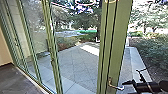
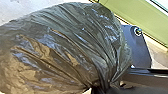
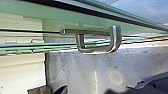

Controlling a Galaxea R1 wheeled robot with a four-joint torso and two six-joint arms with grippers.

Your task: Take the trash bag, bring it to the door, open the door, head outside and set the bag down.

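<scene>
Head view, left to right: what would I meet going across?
Pale wall, glass panels, slim green upright, paved yard, wide green upright with a lever handle, bushes.

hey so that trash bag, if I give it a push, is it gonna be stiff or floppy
The bag is probably floppy, its shiny film creased all over. Being rounded, it might roll a little, and would likely twist at the neck, where folds gather.

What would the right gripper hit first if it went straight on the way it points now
Probably the metal door handle, just beyond the right gripper in the head view, though the depth between them is unclear.
</scene>
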